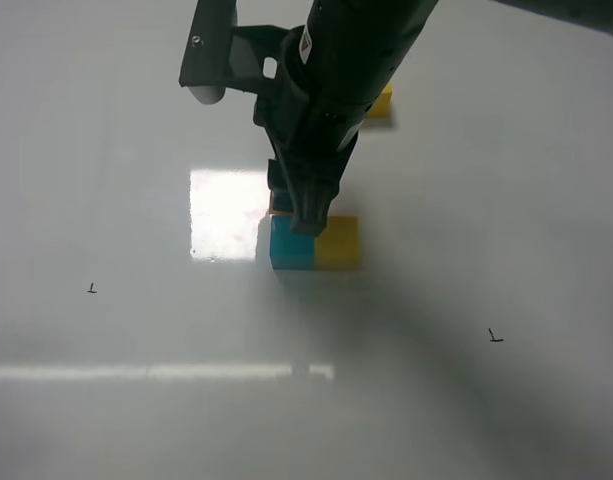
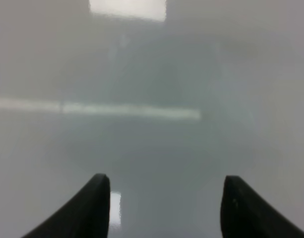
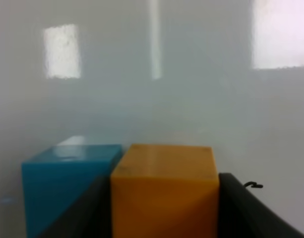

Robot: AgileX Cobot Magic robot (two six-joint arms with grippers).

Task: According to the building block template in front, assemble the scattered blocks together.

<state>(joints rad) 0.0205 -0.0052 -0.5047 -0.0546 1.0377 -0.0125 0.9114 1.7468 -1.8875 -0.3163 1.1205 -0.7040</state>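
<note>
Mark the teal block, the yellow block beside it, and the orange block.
teal block [image 1: 289,250]: exterior high view, top face.
yellow block [image 1: 339,242]: exterior high view, top face.
orange block [image 3: 164,193]: right wrist view, front face.

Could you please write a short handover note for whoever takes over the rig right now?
Left gripper: open, holding nothing, over bare table.
Right gripper: shut on the orange block, which is right beside the teal block.
Done: teal block and yellow block sit side by side, touching.
Template: farther back, mostly hidden by the arm; only a yellow bit shows.
Left: seat the orange block against the teal one, release, then check the L against the template.
</note>
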